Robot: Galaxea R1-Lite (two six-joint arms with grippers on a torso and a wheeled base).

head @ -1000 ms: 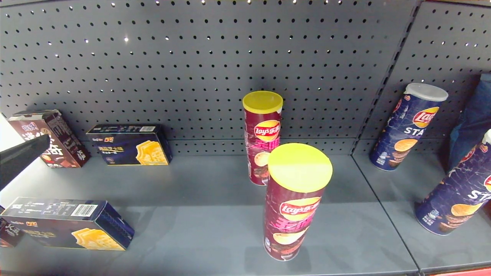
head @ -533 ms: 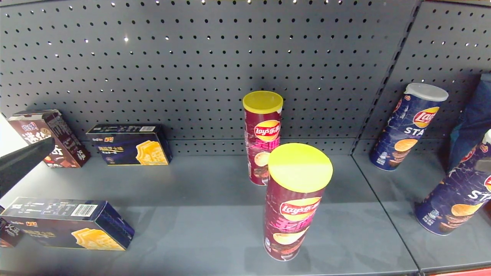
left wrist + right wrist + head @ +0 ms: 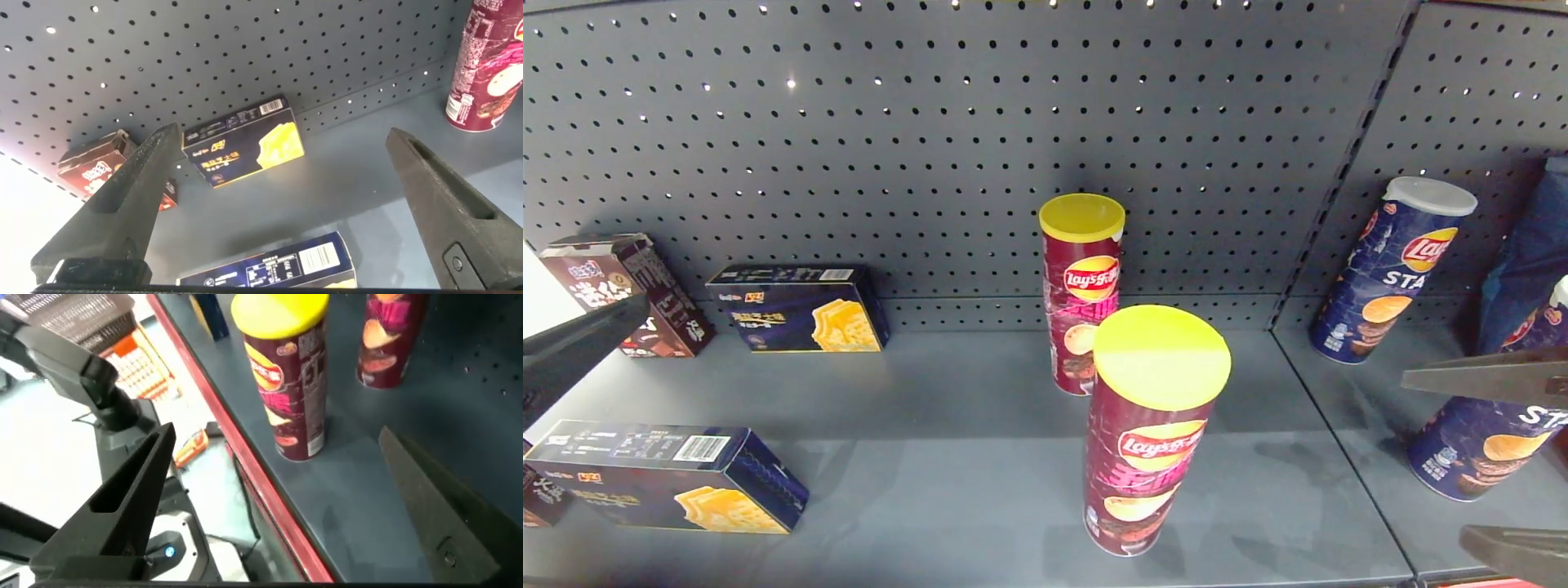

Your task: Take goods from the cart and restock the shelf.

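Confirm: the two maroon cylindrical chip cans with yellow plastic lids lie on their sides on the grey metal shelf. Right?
No. The front maroon chip can and the rear maroon chip can stand upright on the grey metal shelf; the head view shows it.

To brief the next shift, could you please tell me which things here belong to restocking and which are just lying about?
Job: shelf; front red chip can; rear red chip can; blue chip cans; navy cracker boxes; brown biscuit box; left gripper and right gripper, both open.
Lying about: pegboard back panel; orange items on the floor.
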